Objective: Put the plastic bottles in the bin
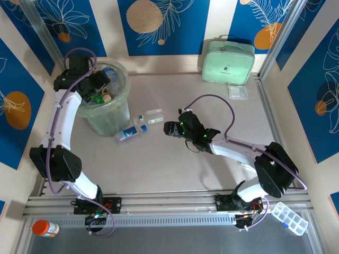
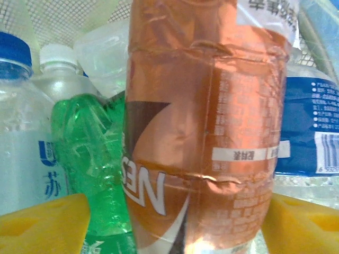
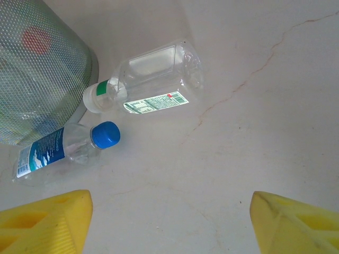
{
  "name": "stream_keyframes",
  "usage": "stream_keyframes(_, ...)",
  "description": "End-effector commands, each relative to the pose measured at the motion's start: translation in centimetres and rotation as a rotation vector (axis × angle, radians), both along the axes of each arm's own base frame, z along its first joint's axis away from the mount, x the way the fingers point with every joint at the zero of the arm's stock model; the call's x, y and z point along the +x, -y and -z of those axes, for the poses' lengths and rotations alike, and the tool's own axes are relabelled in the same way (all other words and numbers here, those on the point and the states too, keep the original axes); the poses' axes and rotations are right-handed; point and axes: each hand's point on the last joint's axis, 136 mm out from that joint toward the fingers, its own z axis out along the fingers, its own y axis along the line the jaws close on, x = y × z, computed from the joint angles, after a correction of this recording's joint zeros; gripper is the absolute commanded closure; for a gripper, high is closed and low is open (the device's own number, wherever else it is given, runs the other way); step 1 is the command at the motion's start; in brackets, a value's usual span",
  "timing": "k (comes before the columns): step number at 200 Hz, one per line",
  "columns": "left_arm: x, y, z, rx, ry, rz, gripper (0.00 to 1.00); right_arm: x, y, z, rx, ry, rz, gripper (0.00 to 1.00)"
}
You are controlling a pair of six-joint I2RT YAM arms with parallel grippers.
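Left wrist view: crumpled orange-labelled bottle (image 2: 206, 132) beside a crushed green bottle (image 2: 90, 159).

Your overhead view is bright and even, sharp across the table (image 1: 175, 159), with only faint, soft shadows beside the arms. In your left wrist view the orange-labelled bottle (image 2: 206, 132) sits so close that its print blurs, and glare whitens its lower edge. The left claw (image 2: 172, 225) is soft too. Your right wrist view is bright and slightly washed: the clear bottle (image 3: 153, 79) is crisp and the right claw (image 3: 169, 222) is out of focus.
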Motion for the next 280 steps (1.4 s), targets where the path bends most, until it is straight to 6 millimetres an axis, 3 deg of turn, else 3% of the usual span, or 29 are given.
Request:
stream_keyframes(1,-0.4,0.0,0.7,-0.007,-0.031,0.02,0.12,0.5,-0.2,-0.6,-0.006,0.014,0.01,0.22)
stream_keyframes(27,-0.4,0.2,0.0,-0.011,-0.015,0.032,0.0,0.4,-0.2,-0.5,-0.006,0.012,0.01,0.22)
stream_keyframes(98,-1.8,-0.7,-3.8,0.065,0.05,0.039,0.01,0.5,-0.3,-0.6,-0.007,0.013,0.01,0.22)
stream_keyframes(165,-4.0,-0.8,-6.2,0.088,0.086,0.056,0.01,0.5,-0.3,-0.4,-0.013,0.011,0.009,0.21)
stream_keyframes(200,-8.0,-1.2,-8.7,0.126,0.195,0.022,0.01,0.6,-0.2,-0.4,-0.015,0.013,0.007,0.21)
stream_keyframes(233,-13.0,1.5,-10.1,0.244,0.332,0.134,0.01,0.6,-0.2,-0.2,-0.013,0.006,0.006,0.21)
stream_keyframes(255,-16.0,4.2,-9.0,0.257,0.402,0.275,0.0,0.4,-0.6,-0.5,0.01,0.001,-0.013,0.22)
stream_keyframes(280,-18.3,7.3,-5.6,0.133,0.452,0.418,0.03,0.0,-1.0,-0.7,0.037,-0.019,-0.022,0.22)
